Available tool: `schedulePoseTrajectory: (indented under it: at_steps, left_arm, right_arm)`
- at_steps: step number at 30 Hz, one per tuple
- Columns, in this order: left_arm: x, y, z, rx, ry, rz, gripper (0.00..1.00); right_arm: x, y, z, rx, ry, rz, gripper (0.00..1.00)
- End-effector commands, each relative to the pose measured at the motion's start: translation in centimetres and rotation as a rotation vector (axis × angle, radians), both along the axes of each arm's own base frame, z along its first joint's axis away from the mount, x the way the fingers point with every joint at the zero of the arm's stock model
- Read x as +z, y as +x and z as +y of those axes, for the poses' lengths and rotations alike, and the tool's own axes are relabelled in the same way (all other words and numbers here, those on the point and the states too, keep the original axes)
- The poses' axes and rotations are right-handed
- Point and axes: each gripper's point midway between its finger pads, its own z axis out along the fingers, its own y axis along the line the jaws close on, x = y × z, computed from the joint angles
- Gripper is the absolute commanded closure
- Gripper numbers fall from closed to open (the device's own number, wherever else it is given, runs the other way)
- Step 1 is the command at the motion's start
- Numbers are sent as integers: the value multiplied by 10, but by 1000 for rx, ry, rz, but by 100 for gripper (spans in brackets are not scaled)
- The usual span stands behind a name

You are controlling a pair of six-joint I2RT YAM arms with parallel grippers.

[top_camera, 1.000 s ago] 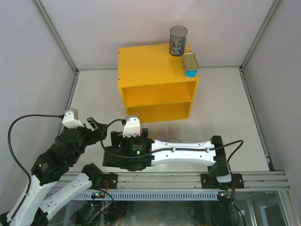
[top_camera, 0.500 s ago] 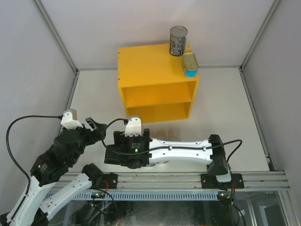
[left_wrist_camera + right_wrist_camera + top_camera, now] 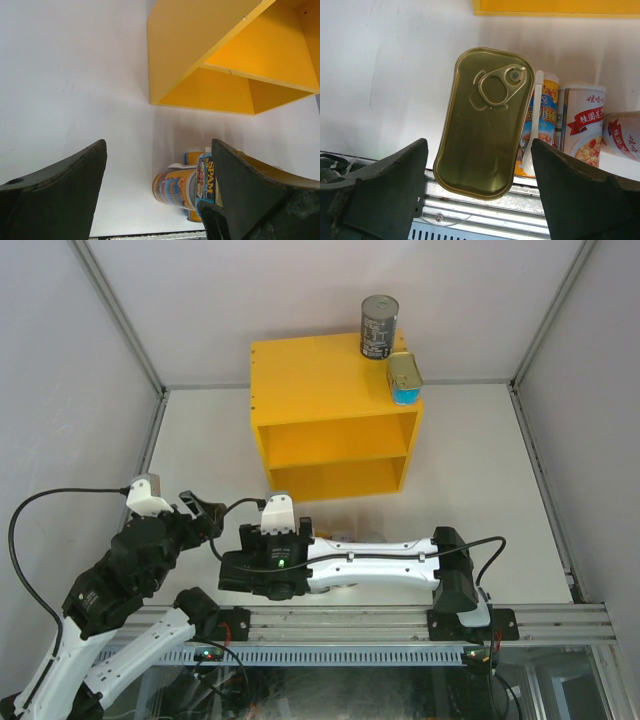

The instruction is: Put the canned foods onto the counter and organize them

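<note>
Right wrist, right pincer (image 3: 479, 146) spread wide around gold-lidded tin (image 3: 484, 120), left pincer (image 3: 159, 145) gaping, empty

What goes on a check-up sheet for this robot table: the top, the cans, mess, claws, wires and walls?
Surface: white table, yellow counter standing on it.
Job's things: dark grey can and teal tin on the counter's top, right end; gold-lidded tin between the right gripper's fingers; orange-blue can with spoon and two white-red cans at the table's near edge.
Clutter: nothing seen.
Grippers: left gripper open, empty; right gripper open around the gold-lidded tin, gaps both sides.
Cables: black cable looping off the left arm; another off the right arm.
Surroundings: white walls, metal rail at near edge.
</note>
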Motion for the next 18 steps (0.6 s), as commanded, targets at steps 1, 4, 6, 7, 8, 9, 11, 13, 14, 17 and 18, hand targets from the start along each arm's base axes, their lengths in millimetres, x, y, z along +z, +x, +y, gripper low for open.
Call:
schedulePoseTrajectory:
  at_steps: [1, 4, 6, 7, 8, 9, 11, 13, 14, 17, 18]
  left_arm:
    - [9, 2, 2, 27, -40, -33, 11]
    - [8, 2, 2, 29, -47, -33, 11]
    - [7, 2, 2, 30, -50, -33, 11]
    - [7, 2, 1, 30, -51, -32, 11]
    - [7, 2, 2, 32, -51, -33, 11]
    - [7, 3, 2, 33, -51, -32, 11]
    - [8, 3, 2, 35, -53, -34, 11]
    - [8, 3, 1, 35, -52, -33, 11]
    - [9, 3, 1, 34, -54, -34, 11]
    - [8, 4, 1, 35, -54, -32, 11]
    - [8, 3, 1, 37, -54, -32, 11]
  right_arm:
    - [1, 4, 3, 10, 5, -16, 18]
    - [-1, 3, 3, 17, 5, -17, 22]
    - [-2, 3, 2, 21, 9, -19, 26]
    - [-4, 3, 1, 23, 6, -20, 29]
    - [-4, 3, 0, 28, 5, -24, 32]
    - [-3, 3, 0, 35, 5, -29, 35]
    - [-3, 2, 0, 50, -1, -41, 42]
    - [0, 2, 1, 65, -12, -66, 45]
    - [2, 1, 1, 74, -22, -80, 46]
    - [6, -1, 1, 94, -45, -118, 51]
    - [7, -1, 0, 98, -53, -125, 54]
